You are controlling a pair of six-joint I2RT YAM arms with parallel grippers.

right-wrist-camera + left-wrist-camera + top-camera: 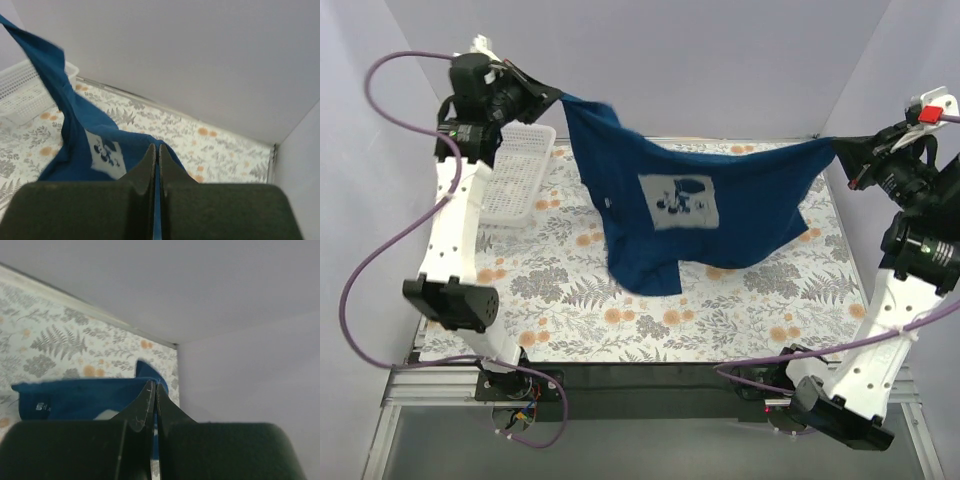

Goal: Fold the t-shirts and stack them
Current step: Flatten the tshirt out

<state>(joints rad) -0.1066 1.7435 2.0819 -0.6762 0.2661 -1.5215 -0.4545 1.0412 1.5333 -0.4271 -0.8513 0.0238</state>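
Our left hand [558,97] and right hand [837,145] pinch the t-shirt [750,205] stretched above the desk's [620,335] far edge, probably to spread it.

Navy-blue t-shirt [695,205] with grey chest print hangs stretched, lifted at both ends

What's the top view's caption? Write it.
Left gripper and right gripper stretch a navy t-shirt over the floral table.

No readable text; t-shirt [760,200] label [42,406] too blurred.
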